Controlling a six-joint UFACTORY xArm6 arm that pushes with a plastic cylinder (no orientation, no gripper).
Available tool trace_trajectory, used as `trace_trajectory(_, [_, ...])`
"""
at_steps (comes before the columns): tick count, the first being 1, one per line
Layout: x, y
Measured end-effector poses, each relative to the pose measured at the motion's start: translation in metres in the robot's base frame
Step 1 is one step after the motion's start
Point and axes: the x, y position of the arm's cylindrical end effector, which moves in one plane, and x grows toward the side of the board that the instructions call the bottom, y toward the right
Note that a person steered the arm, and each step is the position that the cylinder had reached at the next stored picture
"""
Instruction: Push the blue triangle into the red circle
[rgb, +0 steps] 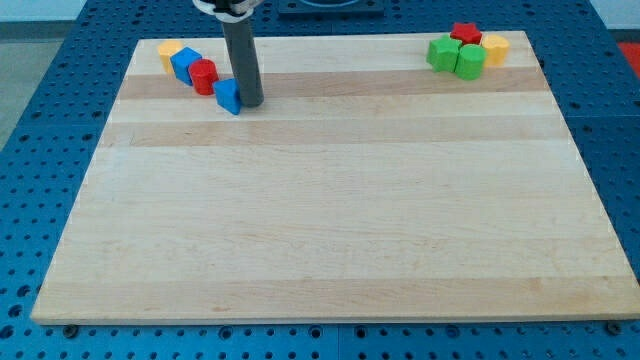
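Note:
The blue triangle (229, 96) lies near the view's top left on the wooden board (330, 200). The red circle (204, 76) sits just up and left of it, a small gap apart or barely touching; I cannot tell which. My tip (251, 103) stands right against the blue triangle's right side. The dark rod rises from it toward the view's top.
A blue block (184, 64) and a yellow block (170, 52) sit up and left of the red circle. At the top right are a red star (465, 34), two green blocks (443, 52) (470, 61) and a yellow block (495, 48).

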Motion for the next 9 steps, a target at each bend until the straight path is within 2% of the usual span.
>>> trace_trajectory(3, [-0.008,-0.026])
trace_trajectory(4, [0.012,-0.02])
trace_trajectory(5, [0.052,-0.022])
trace_trajectory(6, [0.058,-0.07])
trace_trajectory(7, [0.048,-0.101])
trace_trajectory(9, [0.033,-0.078])
